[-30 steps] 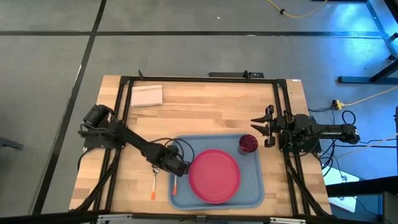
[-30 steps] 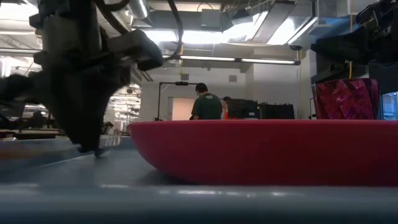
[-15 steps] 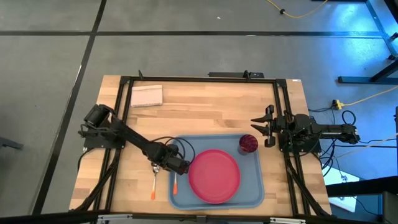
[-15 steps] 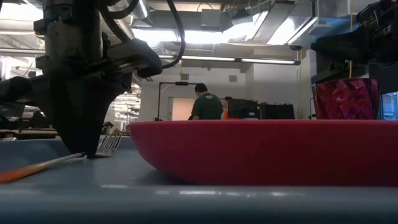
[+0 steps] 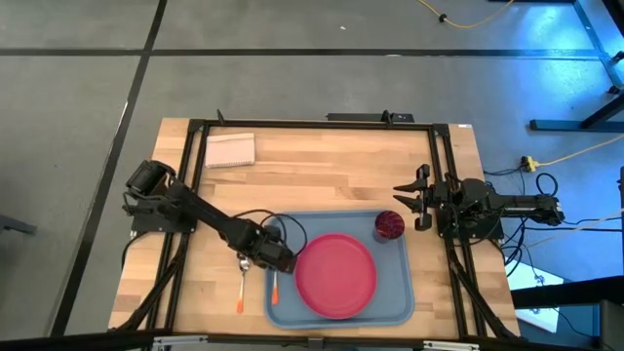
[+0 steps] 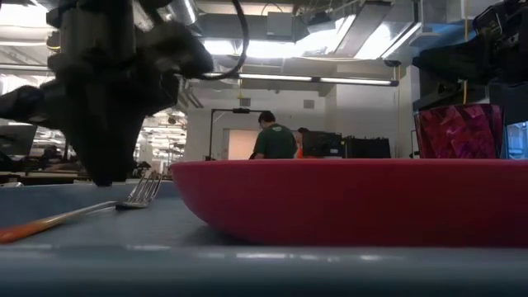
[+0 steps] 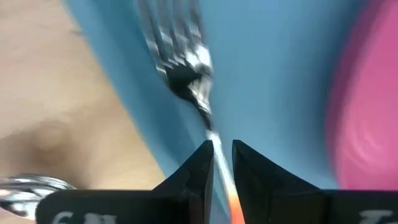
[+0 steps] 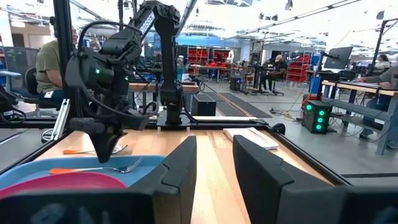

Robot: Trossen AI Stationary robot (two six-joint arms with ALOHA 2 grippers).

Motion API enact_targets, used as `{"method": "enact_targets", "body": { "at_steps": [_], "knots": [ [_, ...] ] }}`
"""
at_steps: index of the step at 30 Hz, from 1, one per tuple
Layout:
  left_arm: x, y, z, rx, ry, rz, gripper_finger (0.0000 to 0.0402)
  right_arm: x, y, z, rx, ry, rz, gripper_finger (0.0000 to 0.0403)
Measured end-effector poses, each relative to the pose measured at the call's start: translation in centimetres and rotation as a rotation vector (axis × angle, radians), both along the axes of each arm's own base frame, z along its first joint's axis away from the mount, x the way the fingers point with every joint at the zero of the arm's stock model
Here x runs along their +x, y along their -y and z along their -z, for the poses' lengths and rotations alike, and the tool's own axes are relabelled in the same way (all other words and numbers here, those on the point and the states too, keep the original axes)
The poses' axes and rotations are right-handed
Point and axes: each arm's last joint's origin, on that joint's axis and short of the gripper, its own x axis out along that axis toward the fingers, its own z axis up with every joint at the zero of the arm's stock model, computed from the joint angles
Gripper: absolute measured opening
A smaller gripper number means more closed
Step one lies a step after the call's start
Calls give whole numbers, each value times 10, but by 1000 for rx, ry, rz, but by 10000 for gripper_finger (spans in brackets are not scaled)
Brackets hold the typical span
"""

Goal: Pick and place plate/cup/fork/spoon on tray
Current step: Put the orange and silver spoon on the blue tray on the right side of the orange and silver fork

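Now the fork [image 5: 276,284], metal tines shining and handle orange, lies flat inside the tray's [image 5: 400,310] left edge, just beside the round pink-red plate [image 5: 335,276]. Above it hangs the left gripper [image 5: 274,261], fingers slightly parted and straddling the fork's neck. On bare wood just beyond that edge rests the spoon [image 5: 242,286]. Near the table's right edge the right gripper [image 5: 403,198] waits, fingers spread.
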Motion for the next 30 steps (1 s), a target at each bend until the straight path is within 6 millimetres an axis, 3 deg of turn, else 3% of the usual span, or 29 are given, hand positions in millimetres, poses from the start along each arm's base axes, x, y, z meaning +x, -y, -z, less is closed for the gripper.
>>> {"method": "enact_targets", "body": {
  "at_steps": [6,10,14,22,30],
  "knots": [
    [-3,5,-4,-136,-26,239,53,0,0,0,0,0,0,110],
    [-8,9,-5,-296,-104,307,53,0,0,0,0,0,0,110],
    [-15,16,-4,-337,-174,315,53,0,0,0,0,0,0,110],
    [-31,36,-2,-269,-220,319,53,-1,0,-7,-98,59,18,110],
    [-47,47,1,-141,-283,233,53,-1,0,-7,-43,67,8,110]
  ]
}}
